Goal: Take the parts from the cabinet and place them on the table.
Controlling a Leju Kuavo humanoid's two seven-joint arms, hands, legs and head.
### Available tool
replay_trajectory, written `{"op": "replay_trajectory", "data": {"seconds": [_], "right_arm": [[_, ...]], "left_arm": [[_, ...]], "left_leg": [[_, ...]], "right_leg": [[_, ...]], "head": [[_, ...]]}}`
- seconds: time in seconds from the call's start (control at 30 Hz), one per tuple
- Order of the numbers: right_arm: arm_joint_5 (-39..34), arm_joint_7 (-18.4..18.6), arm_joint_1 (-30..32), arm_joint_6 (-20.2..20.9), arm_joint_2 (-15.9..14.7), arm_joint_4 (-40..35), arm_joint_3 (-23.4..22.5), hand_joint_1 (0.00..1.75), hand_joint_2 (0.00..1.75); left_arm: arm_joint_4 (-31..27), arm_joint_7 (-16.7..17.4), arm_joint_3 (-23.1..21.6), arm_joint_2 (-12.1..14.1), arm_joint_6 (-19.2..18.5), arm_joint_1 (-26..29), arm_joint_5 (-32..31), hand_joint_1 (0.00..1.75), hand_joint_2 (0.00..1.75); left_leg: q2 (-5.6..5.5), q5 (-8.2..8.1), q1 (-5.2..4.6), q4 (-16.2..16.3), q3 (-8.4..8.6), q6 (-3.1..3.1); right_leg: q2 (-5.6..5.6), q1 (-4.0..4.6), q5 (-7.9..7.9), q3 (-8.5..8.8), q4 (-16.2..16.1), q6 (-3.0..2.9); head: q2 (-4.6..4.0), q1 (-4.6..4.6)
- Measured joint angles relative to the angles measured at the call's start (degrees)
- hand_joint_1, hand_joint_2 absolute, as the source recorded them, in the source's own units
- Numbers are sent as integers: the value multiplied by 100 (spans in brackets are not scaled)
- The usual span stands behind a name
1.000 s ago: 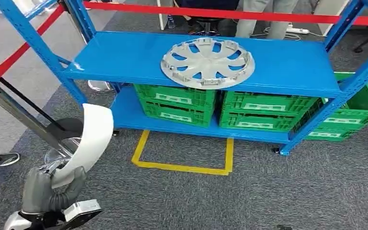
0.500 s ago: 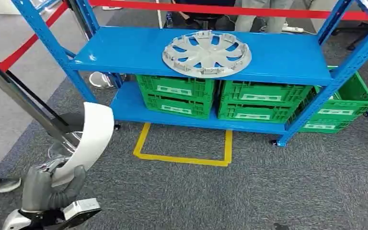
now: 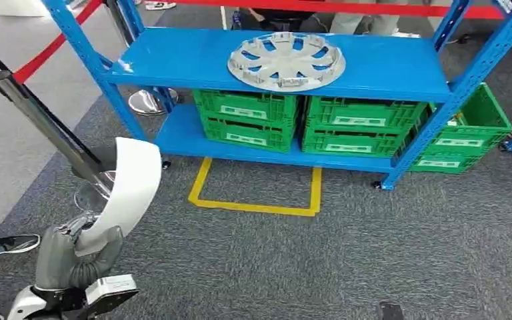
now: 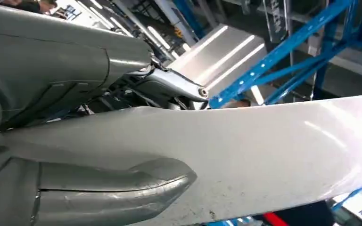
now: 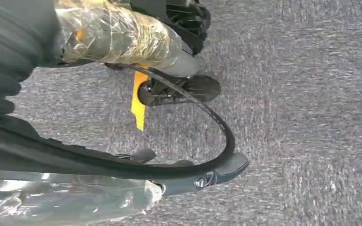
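Note:
My left hand (image 3: 73, 257) grips the lower end of a white curved panel (image 3: 130, 190), which stands upright at the lower left of the head view. The left wrist view shows the grey thumb (image 4: 118, 188) pressed against the white curved panel (image 4: 264, 155). A silver hubcap (image 3: 285, 60) lies flat on the top shelf of the blue rack (image 3: 400, 67). In the right wrist view my right hand (image 5: 23, 94) has tape-wrapped fingers (image 5: 118, 35) on either side of a dark curved strip (image 5: 188, 167), which hangs over the carpet.
Green crates (image 3: 247, 120) fill the rack's lower shelf, and another (image 3: 473, 137) stands behind its right post. A yellow tape square (image 3: 257, 193) marks the grey carpet before the rack. A barrier post (image 3: 43, 120) with red belts stands left. A person's shoe (image 3: 3, 245) is at far left.
The whole picture has shifted: the camera moved, and the rack now sits higher and a little smaller. My left hand still holds the white panel the same way.

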Motion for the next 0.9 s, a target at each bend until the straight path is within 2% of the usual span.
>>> {"op": "replay_trajectory", "data": {"seconds": [0.03, 0.07, 0.1, 0.13, 0.17, 0.2, 0.23, 0.27, 0.3, 0.33, 0.37, 0.4, 0.43, 0.47, 0.5, 0.53, 0.57, 0.6, 0.63, 0.67, 0.7, 0.73, 0.77, 0.8, 0.83, 0.87, 0.9], "right_arm": [[2, 19, 13, -4, 0, -2, -4, 0, 175], [4, 24, 55, -9, 0, 0, -7, 0, 175], [7, 26, 74, -11, -2, -2, -20, 0, 175], [7, 50, 89, -15, -2, -4, -39, 0, 175], [7, 59, 97, -17, -2, -4, -52, 0, 175], [9, 68, 98, -31, -2, -4, -66, 0, 175], [22, 107, 96, -59, -2, -7, -83, 0, 175], [42, 142, 87, -88, -2, -7, -87, 0, 175], [48, 175, 79, -127, -2, -7, -92, 0, 175], [50, 192, 81, -149, -2, -7, -94, 0, 175], [50, 218, 83, -177, -2, -7, -96, 0, 175], [52, 227, 78, -203, -4, -11, -103, 0, 175], [57, 229, 62, -221, -2, -39, -118, 0, 175], [63, 229, 44, -232, -2, -63, -138, 0, 175], [70, 232, 18, -236, -2, -66, -142, 0, 175], [72, 232, 16, -240, -4, -72, -144, 0, 175], [72, 232, 26, -243, -2, -79, -144, 0, 175], [70, 238, 40, -243, 4, -81, -144, 0, 175], [68, 245, 53, -245, 2, -81, -149, 0, 175], [68, 247, 58, -254, 2, -83, -151, 0, 175], [70, 247, 57, -254, 2, -94, -157, 0, 175], [72, 247, 55, -260, 2, -96, -170, 0, 175], [74, 247, 57, -264, 2, -96, -175, 0, 175], [74, 247, 61, -269, 2, -96, -177, 0, 175], [76, 247, 64, -269, 2, -96, -181, 0, 175], [83, 245, 68, -269, 2, -98, -186, 0, 175], [90, 243, 69, -269, 2, -109, -188, 0, 175]], "left_arm": [[2, 0, -15, 2, -41, -1, 37, 175, 175], [11, 2, -28, 0, -68, -5, 70, 175, 175], [24, 0, -55, 0, -79, -21, 103, 175, 175], [37, -13, -77, 9, -76, -21, 178, 175, 175], [59, -20, -87, 9, -76, -21, 221, 175, 175], [81, -33, -114, 7, -74, -32, 249, 175, 175], [103, -59, -135, 9, -74, -46, 292, 175, 175], [122, -74, -151, 11, -74, -58, 310, 175, 175], [153, -81, -164, 11, -72, -71, 337, 175, 175], [179, -90, -173, 11, -72, -79, 365, 175, 175], [207, -113, -186, 13, -68, -81, 391, 175, 175], [227, -135, -203, 15, -61, -87, 430, 175, 175], [241, -159, -218, 15, -61, -93, 450, 175, 175], [245, -177, -238, 17, -57, -116, 481, 175, 175], [251, -181, -256, 17, -52, -145, 483, 175, 175], [262, -181, -269, 17, -52, -168, 485, 175, 175], [271, -181, -280, 17, -55, -171, 485, 175, 175], [288, -181, -284, 20, -55, -162, 487, 175, 175], [299, -181, -284, 20, -55, -157, 489, 175, 175], [306, -181, -286, 20, -55, -162, 494, 175, 175], [315, -181, -291, 20, -59, -164, 496, 175, 175], [326, -181, -293, 22, -68, -164, 496, 175, 175], [339, -181, -293, 28, -79, -163, 496, 175, 175], [348, -181, -297, 33, -79, -163, 496, 175, 175], [361, -184, -299, 42, -85, -163, 496, 175, 175], [369, -195, -304, 48, -98, -165, 505, 175, 175], [372, -216, -313, 50, -114, -168, 522, 175, 175]], "left_leg": [[1, 71, -24, 10, -64, 35], [18, 201, 10, -77, -128, 90], [52, 292, 16, -80, -194, 124], [46, 361, 16, -76, -302, 179], [57, 433, 7, -68, -397, 189], [65, 515, -7, -59, -481, 196], [71, 596, -20, -49, -595, 200], [79, 672, -27, -25, -709, 196], [82, 741, -29, 12, -856, 186], [84, 807, -28, 65, -999, 172], [83, 863, -23, 126, -1139, 152], [76, 914, -22, 192, -1242, 125], [70, 937, -50, 260, -1308, 97], [79, 966, -52, 321, -1346, 74], [83, 1043, -46, 331, -1381, 47], [83, 1118, -28, 315, -1396, 25], [78, 1164, -27, 321, -1409, -4], [36, 1079, 1, 321, -1433, -49], [35, 773, 6, 459, -1504, -99], [36, 406, 29, 773, -1595, -135], [37, 70, 49, 1242, -1695, -166], [37, -103, 56, 1682, -1769, -181], [37, -89, 59, 1977, -1785, -182], [36, 60, 59, 2023, -1720, -173], [37, 277, 58, 1866, -1569, -150], [33, 493, 50, 1483, -1282, -104], [14, 601, 34, 956, -935, -36]], "right_leg": [[-2, -16, 93, -22, -53, 32], [1, -5, 133, -54, -81, 73], [30, -23, -96, -108, -22, 84], [41, -18, -491, -158, 184, 90], [43, -22, -904, -256, 544, 98], [45, -21, -1223, -285, 974, 114], [46, -20, -1342, -304, 1374, 125], [47, -20, -1237, -286, 1618, 127], [46, -20, -929, -196, 1714, 132], [46, -20, -610, -25, 1617, 129], [46, -23, -418, 250, 1344, 129], [47, -23, -499, 625, 890, 120], [46, -11, -800, 1165, 241, 116], [60, -10, -1060, 1436, -298, 85], [73, 3, -1103, 1331, -306, 33], [70, 27, -1061, 1291, -272, 1], [55, 20, -1010, 1251, -270, -57], [21, -9, -946, 1205, -270, -114], [23, -7, -887, 1137, -269, -136], [9, -6, -836, 1069, -268, -170], [6, -1, -775, 996, -262, -176], [3, 6, -721, 930, -256, -183], [2, 12, -676, 876, -241, -180], [-4, 20, -638, 840, -218, -177], [-5, 31, -601, 767, -180, -173], [4, 46, -578, 714, -155, -172], [23, 63, -563, 689, -145, -162]], "head": [[0, 0], [0, 0], [0, 18], [0, 28], [0, 37], [0, 33], [0, 33], [0, 33], [0, 31], [0, 33], [0, 33], [0, 31], [2, 39], [0, 22], [0, 15], [0, 22], [0, 24], [0, 44], [0, 18], [0, 7], [0, 2], [0, 4], [0, 0], [0, 2], [0, -4], [0, -7], [0, -4]]}}
